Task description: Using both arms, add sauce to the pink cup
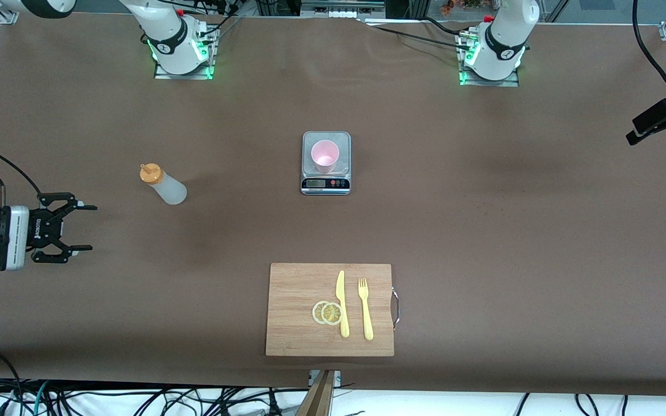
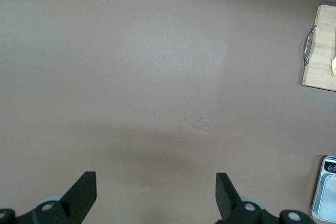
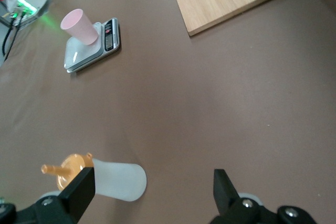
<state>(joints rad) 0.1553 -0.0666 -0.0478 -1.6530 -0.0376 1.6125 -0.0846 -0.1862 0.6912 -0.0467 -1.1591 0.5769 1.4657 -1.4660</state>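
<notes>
right hand [image 1: 81, 227]: fingers apart, empty, over bench [image 1: 483, 231], bottle [image 1: 163, 184] just beside it, upright | left hand [image 2: 156, 195]: fingers apart, over bare bench, waits | cup [image 1: 325, 156] on scale [image 1: 326, 184], well apart from both

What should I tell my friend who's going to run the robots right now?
Right gripper: open, holding nothing, over the table at the right arm's end, near the sauce.
Left gripper: open, holding nothing, over bare table; that arm waits.
Sauce: standing on the table toward the right arm's end, orange cap on, untouched.
Pink cup: upright on the scale mid-table; no sauce visible in it.
Cutting board with knife, fork and lemon slices lies nearer the front camera; not part of the job.
Done: nothing yet.
Left: pick up the sauce, bring it to the cup, squeeze sauce in.
</notes>
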